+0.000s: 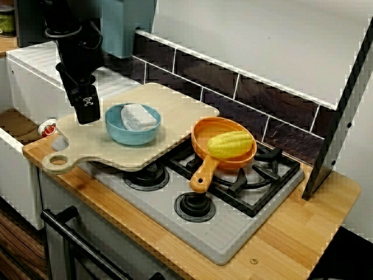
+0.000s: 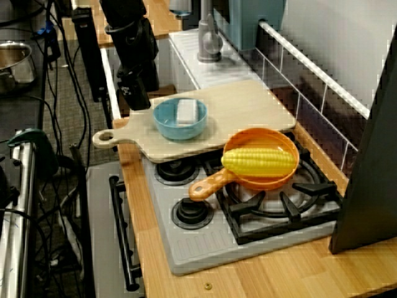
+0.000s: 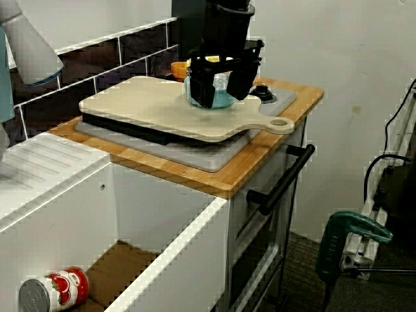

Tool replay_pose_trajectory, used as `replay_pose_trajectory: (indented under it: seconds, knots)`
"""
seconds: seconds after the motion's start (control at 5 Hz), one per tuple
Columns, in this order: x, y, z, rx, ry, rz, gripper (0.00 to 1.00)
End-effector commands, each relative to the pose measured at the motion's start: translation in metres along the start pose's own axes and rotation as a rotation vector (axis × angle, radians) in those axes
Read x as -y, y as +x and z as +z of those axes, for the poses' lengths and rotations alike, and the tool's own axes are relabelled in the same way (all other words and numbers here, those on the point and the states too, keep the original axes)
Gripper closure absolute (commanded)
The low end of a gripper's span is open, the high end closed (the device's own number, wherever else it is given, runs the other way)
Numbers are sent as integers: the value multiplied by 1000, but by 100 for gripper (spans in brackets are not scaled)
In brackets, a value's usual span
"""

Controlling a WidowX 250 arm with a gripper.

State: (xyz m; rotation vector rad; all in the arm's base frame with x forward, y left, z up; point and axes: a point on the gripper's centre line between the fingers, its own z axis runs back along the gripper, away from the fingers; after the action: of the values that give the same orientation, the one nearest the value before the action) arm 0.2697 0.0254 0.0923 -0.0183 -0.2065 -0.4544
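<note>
Your gripper [image 1: 87, 112] hangs open over the handle end of the cutting board [image 1: 175, 108], just beside the blue bowl [image 1: 133, 134]; steer it clear of the rim.

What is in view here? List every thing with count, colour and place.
Counter: one, wood, carrying the stove.
Sink: one, white, beside the counter.
Stove: one, grey, on the counter.
Board: one, pale wood, across the stove's burners nearest the sink.
Bowl: one, blue, on the board.
Lump: one, white, in the bowl.
Pan: one, orange, on the stove's grate.
Corn: one, yellow, in the pan.
Can: one, red label, lying in the sink.
Gripper: one, black, open, above the board beside the bowl.
</note>
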Motion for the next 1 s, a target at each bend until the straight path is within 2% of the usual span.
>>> replay_pose_trajectory:
  seconds: [0.0, 0.6, 0.8]
  knots:
    - [1, 5, 9, 47, 22, 1, 0]
    - [15, 11, 3, 77, 113, 120, 0]
    - [18, 13, 3, 74, 114, 171, 0]
